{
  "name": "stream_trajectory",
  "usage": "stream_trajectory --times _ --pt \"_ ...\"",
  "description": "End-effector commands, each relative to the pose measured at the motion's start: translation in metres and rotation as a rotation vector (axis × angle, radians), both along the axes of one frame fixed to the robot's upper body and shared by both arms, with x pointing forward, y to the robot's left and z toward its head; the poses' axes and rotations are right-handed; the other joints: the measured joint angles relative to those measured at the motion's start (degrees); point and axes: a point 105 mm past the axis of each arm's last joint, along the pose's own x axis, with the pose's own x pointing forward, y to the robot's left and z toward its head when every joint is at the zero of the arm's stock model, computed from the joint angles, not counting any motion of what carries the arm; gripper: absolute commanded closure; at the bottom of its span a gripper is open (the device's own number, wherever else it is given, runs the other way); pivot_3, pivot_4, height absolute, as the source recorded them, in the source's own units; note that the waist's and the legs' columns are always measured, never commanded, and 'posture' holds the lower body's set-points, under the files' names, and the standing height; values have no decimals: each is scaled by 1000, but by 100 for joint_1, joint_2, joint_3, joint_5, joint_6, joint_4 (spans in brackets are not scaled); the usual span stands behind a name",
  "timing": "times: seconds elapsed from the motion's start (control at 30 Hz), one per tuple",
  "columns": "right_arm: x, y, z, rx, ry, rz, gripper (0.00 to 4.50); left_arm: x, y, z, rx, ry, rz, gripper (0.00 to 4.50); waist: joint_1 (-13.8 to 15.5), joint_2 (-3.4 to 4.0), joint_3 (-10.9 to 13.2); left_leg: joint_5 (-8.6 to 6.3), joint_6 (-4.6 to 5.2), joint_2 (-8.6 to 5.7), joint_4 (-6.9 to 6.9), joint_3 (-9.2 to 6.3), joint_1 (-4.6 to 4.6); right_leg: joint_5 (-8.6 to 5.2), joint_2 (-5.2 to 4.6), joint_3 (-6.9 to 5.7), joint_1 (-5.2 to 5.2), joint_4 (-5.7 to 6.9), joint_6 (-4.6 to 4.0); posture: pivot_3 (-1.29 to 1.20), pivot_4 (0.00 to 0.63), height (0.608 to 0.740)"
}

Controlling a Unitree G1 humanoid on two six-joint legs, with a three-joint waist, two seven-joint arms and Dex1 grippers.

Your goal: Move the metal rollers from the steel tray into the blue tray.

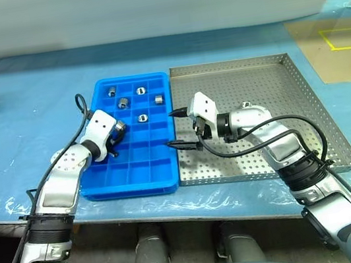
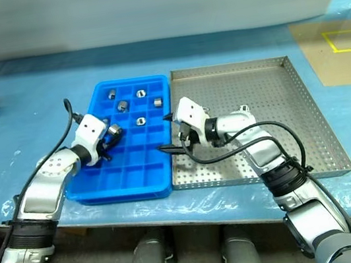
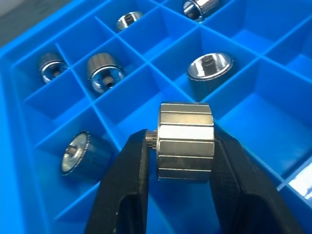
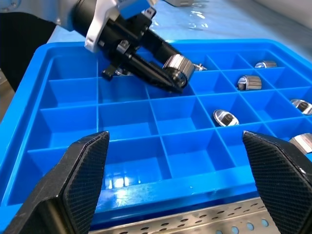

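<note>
My left gripper (image 3: 180,161) is clamped on a roller (image 3: 184,141) — lying sideways — right over an empty cell at the blue tray (image 1: 136,178)'s left side, right gripper (image 1: 176,129) wide open nearby.

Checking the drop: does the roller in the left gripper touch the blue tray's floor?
Apart. The right wrist view shows the roller clamped in the left gripper, above the blue tray.

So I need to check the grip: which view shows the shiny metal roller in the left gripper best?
The left wrist view: the shiny metal roller sits large between the left gripper's shut jaws. The right wrist view shows it smaller, side-on; the head views show a speck.
</note>
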Motion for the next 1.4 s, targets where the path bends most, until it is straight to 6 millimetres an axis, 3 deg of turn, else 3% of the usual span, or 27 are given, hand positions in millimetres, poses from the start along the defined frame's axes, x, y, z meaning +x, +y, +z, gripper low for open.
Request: stream_trajectory --times 0.03,0.13,0.4,0.6,0.77,0.9,1.07,1.23,1.4 --pt "-2 -1 12 24 -53 -6 0 -1 -11 14 -21 -43 -75 2436 -2 0 0 0 0 1 0 0 0 0 0 0 0 0 0 84 150 740" --pt "-2 -4 13 25 -54 -18 0 1 -13 18 -8 -53 -78 1467 28 -1 -1 0 0 -1 0 0 -1 0 -1 0 2 0 0 68 150 740" --pt "2 -14 13 21 -62 -67 0 13 -26 52 -72 -132 -115 1467 -24 -4 0 2 -1 1 5 0 1 0 -1 0 4 3 0 9 150 740" --pt "19 -51 30 53 -104 -235 0 32 -57 81 -151 -205 -185 1467 -140 -6 0 1 1 -4 10 2 -4 1 -1 0 4 2 -1 -93 150 740" --pt "24 -88 39 34 -159 -379 0 38 -93 75 -144 -187 -307 1467 -275 -6 0 1 4 -3 10 4 -3 1 2 2 4 1 -1 -207 150 740" --pt "16 -109 39 37 -174 -488 0 51 -129 69 -194 -148 -381 1467 -366 -8 1 -4 14 -5 17 7 -7 1 3 3 4 -2 0 -293 150 740" --pt "3 -113 34 53 -165 -548 0 59 -170 51 -170 -94 -424 1467 -563 -12 0 -11 28 -9 32 8 -12 2 2 4 6 -3 2 -370 150 740" --pt "-1 -120 32 37 -171 -591 0 48 -192 43 -166 -63 -543 1467 -818 -14 1 -15 36 -7 38 8 -12 2 6 6 6 -6 4 -408 150 740" --pt "-1 -124 34 43 -177 -617 0 33 -199 30 -125 -34 -647 1467 -885 -14 1 -17 40 -7 44 7 -15 2 8 4 6 -7 5 -426 150 740"
